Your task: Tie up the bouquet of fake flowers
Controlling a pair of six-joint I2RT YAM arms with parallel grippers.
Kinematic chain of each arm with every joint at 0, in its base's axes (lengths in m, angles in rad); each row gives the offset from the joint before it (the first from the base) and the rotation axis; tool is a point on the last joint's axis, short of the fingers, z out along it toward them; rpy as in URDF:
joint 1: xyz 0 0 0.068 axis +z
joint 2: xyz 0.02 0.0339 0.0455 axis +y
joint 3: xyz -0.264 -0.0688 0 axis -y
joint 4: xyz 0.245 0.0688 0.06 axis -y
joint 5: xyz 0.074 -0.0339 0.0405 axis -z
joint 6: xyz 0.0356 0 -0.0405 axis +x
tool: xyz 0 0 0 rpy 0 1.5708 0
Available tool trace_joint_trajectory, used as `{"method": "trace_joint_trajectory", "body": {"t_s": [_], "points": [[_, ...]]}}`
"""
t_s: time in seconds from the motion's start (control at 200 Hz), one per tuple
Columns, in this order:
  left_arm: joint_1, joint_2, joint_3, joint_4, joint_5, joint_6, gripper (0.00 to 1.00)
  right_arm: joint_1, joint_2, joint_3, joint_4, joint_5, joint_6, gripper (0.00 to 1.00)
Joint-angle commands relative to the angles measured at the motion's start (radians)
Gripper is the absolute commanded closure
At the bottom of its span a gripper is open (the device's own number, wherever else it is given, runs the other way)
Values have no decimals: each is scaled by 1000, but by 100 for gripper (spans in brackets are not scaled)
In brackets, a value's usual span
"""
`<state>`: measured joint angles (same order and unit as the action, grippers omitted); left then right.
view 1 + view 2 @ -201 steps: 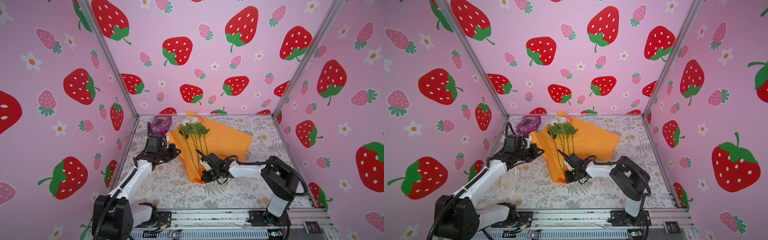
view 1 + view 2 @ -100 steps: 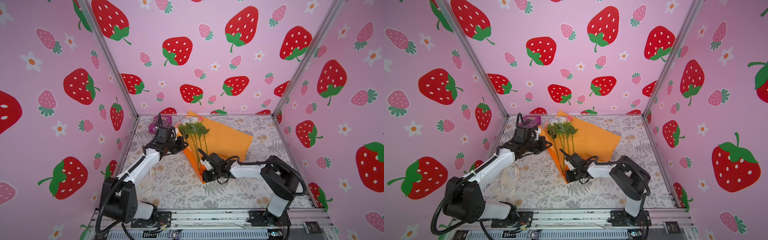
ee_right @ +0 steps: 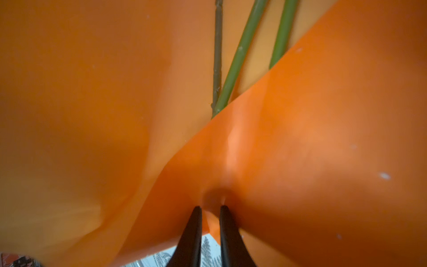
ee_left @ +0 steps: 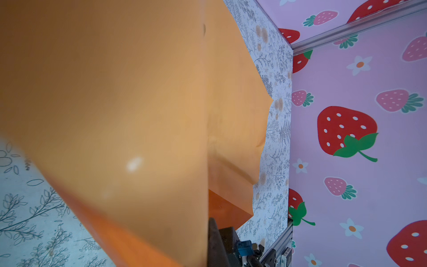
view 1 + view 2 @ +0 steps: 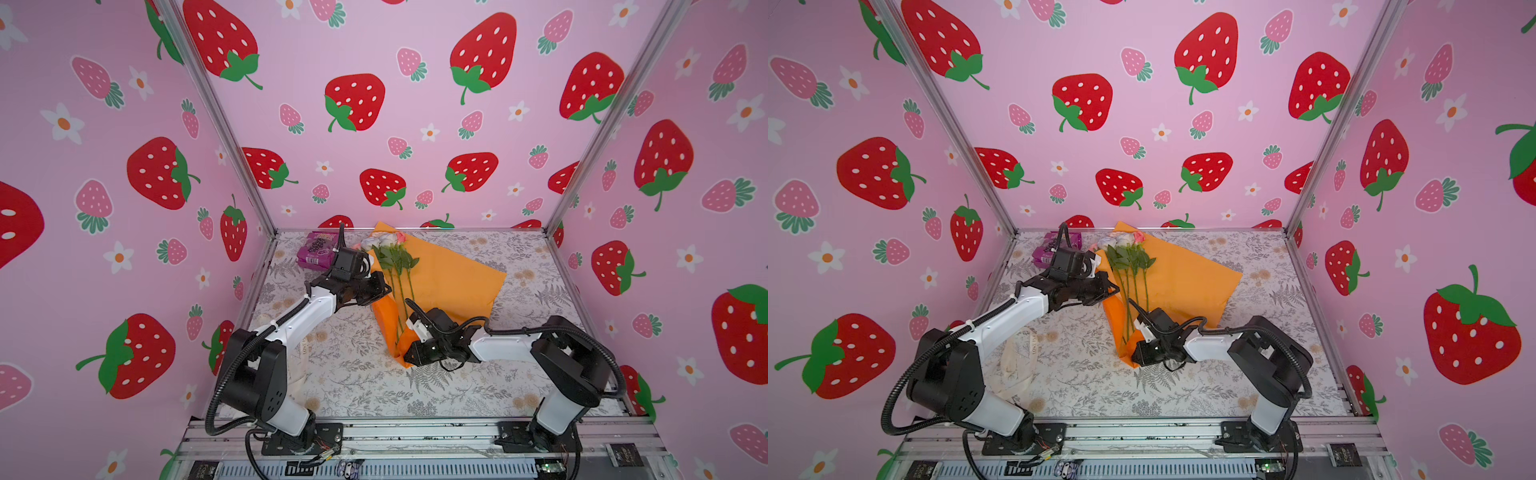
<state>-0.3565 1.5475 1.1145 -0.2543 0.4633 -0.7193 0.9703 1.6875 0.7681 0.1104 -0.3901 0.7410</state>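
Bouquet position: the bouquet of fake flowers [image 5: 399, 270] is laid on the floral-printed table [image 5: 357, 386], towards the back and near the middle in both top views. The pink and white rose heads [image 5: 384, 240] are pointed at the rear wall. The green stems [image 5: 402, 291] are run forward over the orange wrapping paper [image 5: 457, 278] on which they are laid. The right part of the paper is spread flat. The left part is lifted off the table and folded up beside the stems.

Left gripper [image 5: 384, 288]: the jaws are closed on the raised left edge of the orange wrapping paper. In the left wrist view about half of the picture is covered by the orange wrapping paper [image 4: 115, 104].

Right gripper [image 5: 409, 358]: it is placed at the near, pointed end of the paper. In the right wrist view the two black fingers [image 3: 195, 226] are seen set narrowly apart. The paper is no longer pinched between them, and a pucker is formed in the paper just past the tips. Three stems [image 3: 231, 81] are partly covered by a folded flap.

Other items: a purple snack packet [image 5: 316, 249] is laid in the back left corner. A cream printed ribbon [image 5: 1019, 361] is laid at the front left, well apart from the bouquet.
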Motion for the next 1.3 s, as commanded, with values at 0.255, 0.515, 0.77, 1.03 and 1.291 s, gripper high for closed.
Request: {"method": "trace_joint_trajectory", "body": {"t_s": [0.255, 0.515, 0.77, 1.03, 1.291], "points": [[-19, 60, 81, 53, -14, -33, 100, -39, -99, -81, -58, 106, 49, 82], [-36, 97, 96, 72, -9, -35, 100, -67, -228, -127, -55, 137, 50, 78], [-51, 132, 127, 70, -13, -32, 100, -76, -376, -142, -17, 139, 33, 55], [-65, 167, 150, 81, -13, -40, 100, -74, -309, -64, 57, -4, 23, 43], [-77, 191, 172, 81, -10, -42, 100, -74, -202, 16, 5, 82, 92, 42]]}}
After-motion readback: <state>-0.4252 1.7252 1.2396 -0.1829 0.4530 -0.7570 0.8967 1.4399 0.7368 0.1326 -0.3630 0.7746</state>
